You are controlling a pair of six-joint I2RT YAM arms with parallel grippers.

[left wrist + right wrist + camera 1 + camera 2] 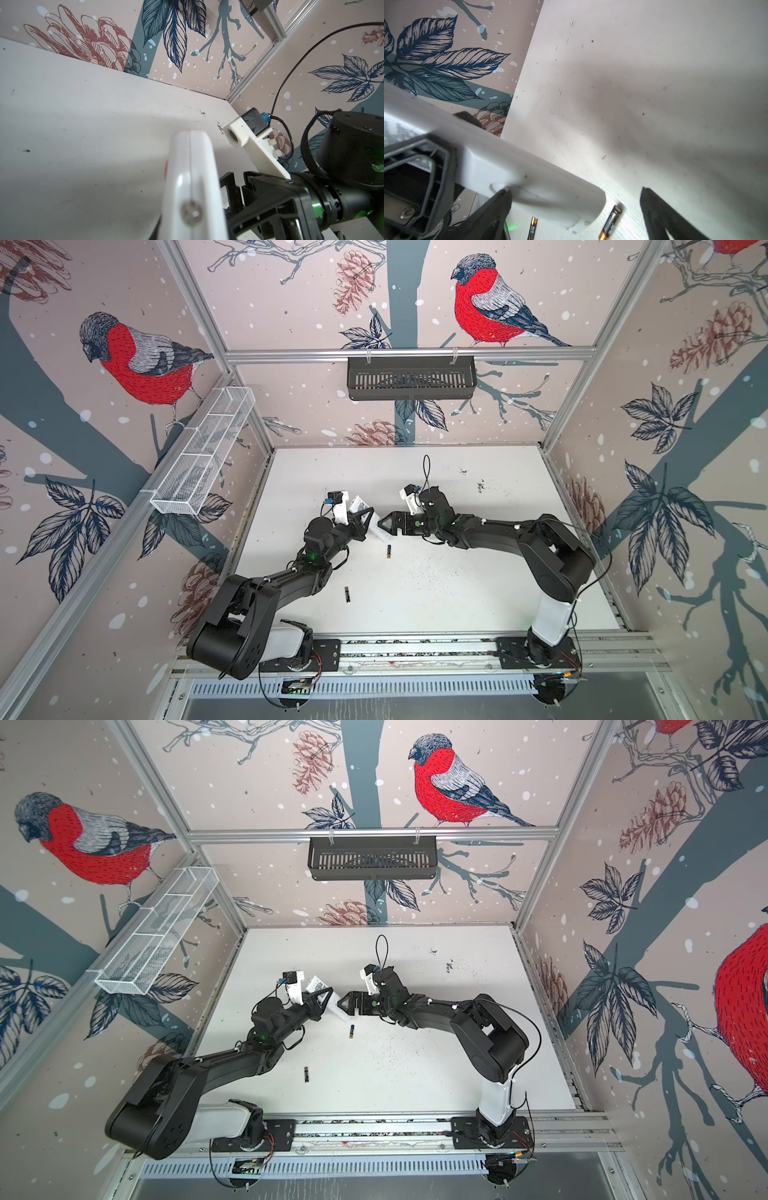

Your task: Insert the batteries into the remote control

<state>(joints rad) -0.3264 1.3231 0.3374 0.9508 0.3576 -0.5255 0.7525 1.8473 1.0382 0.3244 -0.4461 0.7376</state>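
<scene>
My left gripper (pixel 367 524) is shut on the middle of the white remote control (pixel 359 503), holding it tilted above the table; in the left wrist view its edge (pixel 193 176) fills the foreground. My right gripper (pixel 382 526) is open around the remote's lower end (pixel 529 166), and one fingertip (pixel 505 194) touches a small notch on the plain back. Two batteries lie on the table in both top views, one just below the grippers (pixel 389 551) and one nearer the front (pixel 346 594). The right wrist view shows both batteries (pixel 611 222) (pixel 533 227) under the remote.
The white table (pixel 478 572) carries dark specks. A white wire basket (pixel 203 452) hangs on the left wall and a black slotted basket (pixel 411 379) on the back rail. An aluminium rail (pixel 415 649) with both arm bases runs along the front edge.
</scene>
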